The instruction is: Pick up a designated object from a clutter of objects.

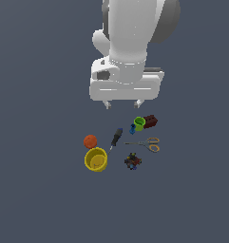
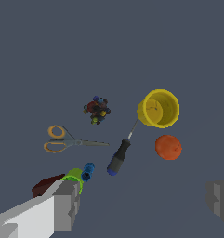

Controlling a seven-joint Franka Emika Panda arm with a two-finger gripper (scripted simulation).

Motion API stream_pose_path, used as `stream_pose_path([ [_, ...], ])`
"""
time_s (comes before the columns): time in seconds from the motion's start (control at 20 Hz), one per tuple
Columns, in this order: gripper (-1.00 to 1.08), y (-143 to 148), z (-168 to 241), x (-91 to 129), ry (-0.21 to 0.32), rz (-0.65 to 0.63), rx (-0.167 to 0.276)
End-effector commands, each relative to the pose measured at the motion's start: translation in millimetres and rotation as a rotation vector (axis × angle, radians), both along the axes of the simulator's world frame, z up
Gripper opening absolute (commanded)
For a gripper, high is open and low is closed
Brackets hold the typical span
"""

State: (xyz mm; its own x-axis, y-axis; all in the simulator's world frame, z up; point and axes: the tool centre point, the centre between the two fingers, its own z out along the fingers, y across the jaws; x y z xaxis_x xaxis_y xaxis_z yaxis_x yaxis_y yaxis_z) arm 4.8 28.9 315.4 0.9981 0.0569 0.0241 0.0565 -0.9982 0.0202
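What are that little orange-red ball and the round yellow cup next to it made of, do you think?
The small orange-red ball looks matte and slightly mottled, perhaps rubber or a fruit-like skin; it shows no sharp highlight. The round yellow cup looks like smooth moulded plastic: even colour, thin wall, soft sheen inside. Both are simulator renders, so this is only a guess.

White arm overhead, wrist pointing down, fingers (image 1: 107, 105) spread apart, empty

White rounded arm (image 1: 130, 33); boxy hand; grey fingers (image 2: 67, 204)
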Motion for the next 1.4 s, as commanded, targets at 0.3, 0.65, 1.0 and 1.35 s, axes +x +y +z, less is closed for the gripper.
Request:
stream_pose_path([
  [0.3, 1.00, -1, -1, 5, -0.009, 0.015, -0.018],
  [0.65, 1.00, -1, -2, 9, -0.016, 0.028, -0.032],
  [1.0, 1.00, -4, -6, 9, -0.014, 0.044, -0.031],
  [1.35, 1.00, -14, -21, 12, -0.008, 0.104, -0.027],
])
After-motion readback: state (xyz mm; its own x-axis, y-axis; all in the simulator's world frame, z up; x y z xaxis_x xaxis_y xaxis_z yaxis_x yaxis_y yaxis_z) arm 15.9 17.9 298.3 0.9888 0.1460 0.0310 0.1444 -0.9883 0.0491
